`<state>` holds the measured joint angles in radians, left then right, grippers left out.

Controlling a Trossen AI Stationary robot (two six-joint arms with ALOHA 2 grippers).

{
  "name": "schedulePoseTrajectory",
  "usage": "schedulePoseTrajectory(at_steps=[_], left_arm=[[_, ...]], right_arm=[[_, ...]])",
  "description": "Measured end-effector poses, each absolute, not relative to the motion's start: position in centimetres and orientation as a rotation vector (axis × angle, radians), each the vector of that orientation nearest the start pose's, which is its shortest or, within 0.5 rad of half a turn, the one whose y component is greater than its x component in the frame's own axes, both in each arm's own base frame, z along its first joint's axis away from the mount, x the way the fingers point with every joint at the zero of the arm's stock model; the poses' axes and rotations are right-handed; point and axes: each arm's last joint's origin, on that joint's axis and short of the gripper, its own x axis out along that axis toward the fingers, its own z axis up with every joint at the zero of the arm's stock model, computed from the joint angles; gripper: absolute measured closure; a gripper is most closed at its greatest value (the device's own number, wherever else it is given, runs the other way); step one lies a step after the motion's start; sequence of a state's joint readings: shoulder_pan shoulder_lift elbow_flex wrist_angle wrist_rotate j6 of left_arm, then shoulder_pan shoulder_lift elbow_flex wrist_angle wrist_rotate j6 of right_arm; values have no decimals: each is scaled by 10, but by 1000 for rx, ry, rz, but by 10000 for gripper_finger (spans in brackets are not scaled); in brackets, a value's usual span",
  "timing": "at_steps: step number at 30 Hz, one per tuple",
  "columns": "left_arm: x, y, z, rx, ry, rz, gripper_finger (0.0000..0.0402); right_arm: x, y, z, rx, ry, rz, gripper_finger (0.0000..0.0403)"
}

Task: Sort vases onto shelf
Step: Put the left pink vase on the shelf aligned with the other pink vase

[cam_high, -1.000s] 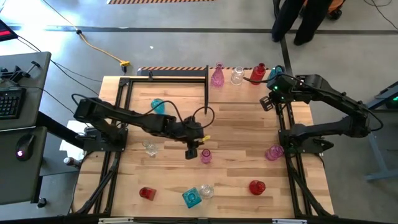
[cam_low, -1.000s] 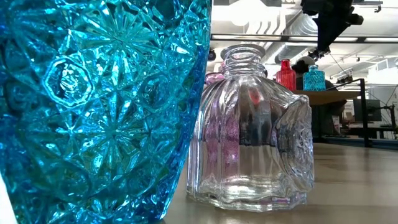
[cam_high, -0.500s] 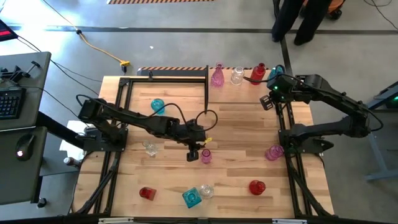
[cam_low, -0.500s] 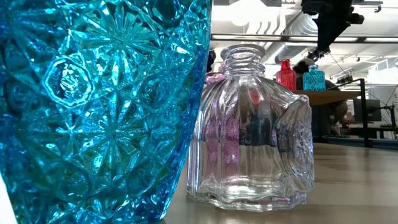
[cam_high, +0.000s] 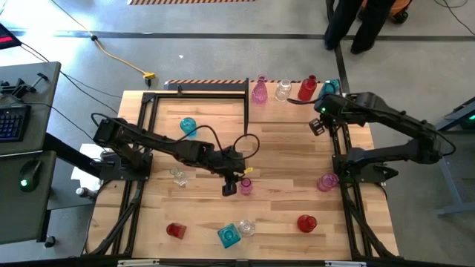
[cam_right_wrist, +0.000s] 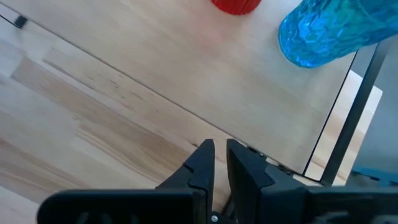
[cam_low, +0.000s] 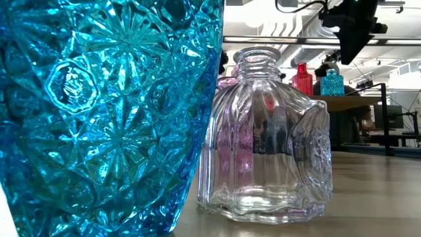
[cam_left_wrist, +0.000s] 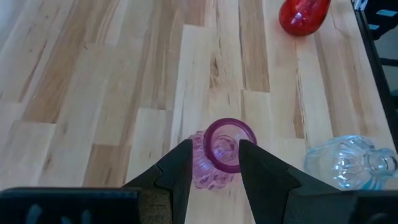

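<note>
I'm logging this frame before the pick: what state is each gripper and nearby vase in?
Left gripper: open, fingers above the pink vase.
Pink vase: upright on the table.
Right gripper: nearly shut, empty, beside the shelf.
Teal vase: upright on the shelf.

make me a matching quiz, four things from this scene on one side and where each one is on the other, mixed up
Things:
1. left gripper
2. right gripper
3. red bottle vase
4. teal square vase

Places:
A. on the shelf
B. near edge of the table, beside a clear vase
C. above a pink vase
D. just off the shelf's right end

Pairs: 1-C, 2-D, 3-A, 4-B
</note>
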<state>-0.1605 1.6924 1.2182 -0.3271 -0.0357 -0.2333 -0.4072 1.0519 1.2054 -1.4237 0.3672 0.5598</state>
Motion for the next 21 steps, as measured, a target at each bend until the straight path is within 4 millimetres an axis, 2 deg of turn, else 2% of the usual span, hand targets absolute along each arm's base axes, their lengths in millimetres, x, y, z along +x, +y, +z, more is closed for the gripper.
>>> schedulePoseTrajectory(at_steps=[8,17,21], left_arm=[[361,-62,239,-151,789,-33,280],[365,-65,222,-156,845,-24,280],[366,-65,222,-163,839,-21,280]], right_arm=[[135,-69,338,483,1070,-1011,373],[135,-69,338,483,1068,-1010,373],[135,-69,338,483,1068,-1011,373]])
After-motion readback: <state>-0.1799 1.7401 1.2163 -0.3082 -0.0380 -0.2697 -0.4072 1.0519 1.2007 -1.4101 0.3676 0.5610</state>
